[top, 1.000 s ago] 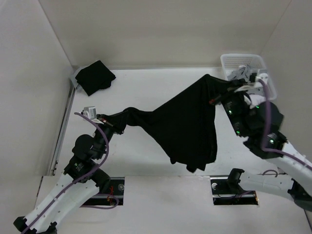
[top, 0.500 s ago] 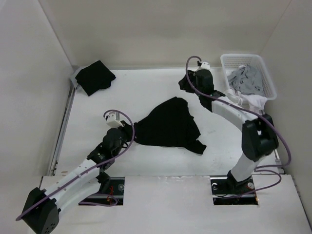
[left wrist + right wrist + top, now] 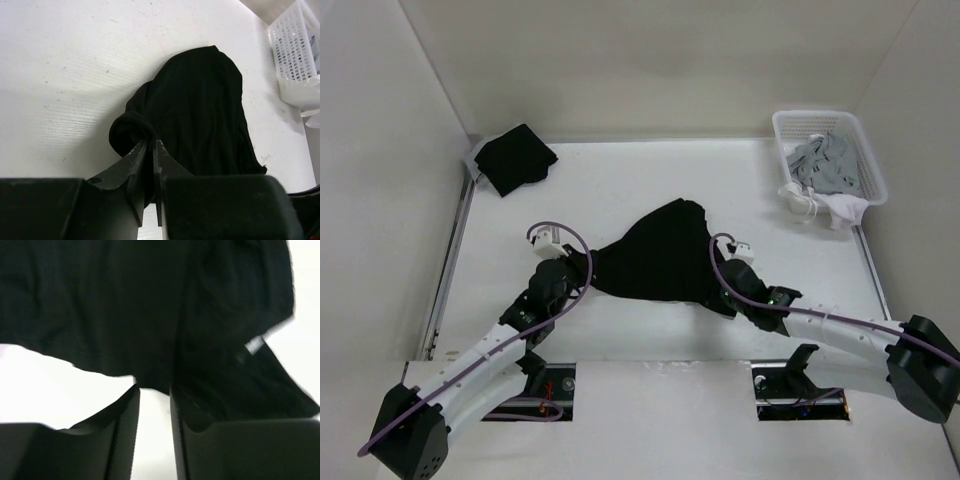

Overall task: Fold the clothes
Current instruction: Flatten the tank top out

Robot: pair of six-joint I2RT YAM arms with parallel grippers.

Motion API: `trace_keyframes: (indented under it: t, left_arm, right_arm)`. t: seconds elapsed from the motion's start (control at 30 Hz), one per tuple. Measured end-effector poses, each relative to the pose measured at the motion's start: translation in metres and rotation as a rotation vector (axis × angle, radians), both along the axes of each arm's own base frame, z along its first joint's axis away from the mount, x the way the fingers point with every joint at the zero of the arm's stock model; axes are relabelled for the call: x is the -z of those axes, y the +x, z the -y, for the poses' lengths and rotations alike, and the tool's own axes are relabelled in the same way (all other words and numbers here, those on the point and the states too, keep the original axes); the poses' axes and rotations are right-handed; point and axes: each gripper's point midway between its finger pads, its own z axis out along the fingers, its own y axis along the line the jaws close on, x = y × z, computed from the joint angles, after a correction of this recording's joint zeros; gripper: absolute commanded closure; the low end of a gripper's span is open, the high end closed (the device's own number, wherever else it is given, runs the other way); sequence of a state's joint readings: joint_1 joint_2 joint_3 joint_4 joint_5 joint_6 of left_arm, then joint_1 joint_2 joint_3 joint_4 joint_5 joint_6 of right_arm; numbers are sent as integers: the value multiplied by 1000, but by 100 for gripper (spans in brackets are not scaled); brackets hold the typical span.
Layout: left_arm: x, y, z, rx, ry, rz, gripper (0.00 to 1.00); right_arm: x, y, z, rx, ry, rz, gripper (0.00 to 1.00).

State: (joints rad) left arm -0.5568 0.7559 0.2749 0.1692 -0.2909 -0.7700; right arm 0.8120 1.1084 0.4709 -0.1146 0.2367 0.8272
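Now, garment (image 3: 660, 260): black, crumpled in a rough triangle in the middle of the table (image 3: 620, 190), narrow end toward the left, wide edge toward the right.
Left gripper (image 3: 149, 142): low at the garment's left corner, fingers pressed together on a bunched roll of the fabric.
Right gripper (image 3: 154, 387): low at the garment's near right edge, fingers a narrow slit apart with the hem at their tips; whether it clamps the hem, I cannot tell.
Basket (image 3: 873, 170): white, in the far right corner, well apart from the garment, holding grey clothes (image 3: 825, 160); a white cloth (image 3: 820, 205) hangs over its near rim.
Black bundle (image 3: 515, 158): far left corner, by the wall.
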Motion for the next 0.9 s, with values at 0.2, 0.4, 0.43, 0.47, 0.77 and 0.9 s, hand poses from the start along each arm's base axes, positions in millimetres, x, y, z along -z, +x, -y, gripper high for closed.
trace_keyframes:
  t: [0.2, 0.4, 0.43, 0.47, 0.77, 0.9]
  left_arm:
    - [1, -1, -2, 5, -3, -10, 92]
    - [0, 1, -12, -12, -14, -17, 92]
    - [1, 1, -13, -13, -15, -20, 92]
    - [1, 1, -12, -10, -16, -22, 92]
    - [2, 0, -10, 4, -19, -27, 92]
    - [2, -1, -10, 6, -20, -28, 92]
  right_arm:
    - [10, -9, 8, 65, 5, -36, 62]
    - [29, -10, 9, 72, -37, -80, 67]
    - [30, -9, 8, 72, -36, -78, 69]
    - [31, -8, 6, 71, -32, -75, 70]
    - [31, -2, 0, 64, -20, -57, 73]
    - [32, -1, 0, 57, -29, -56, 88]
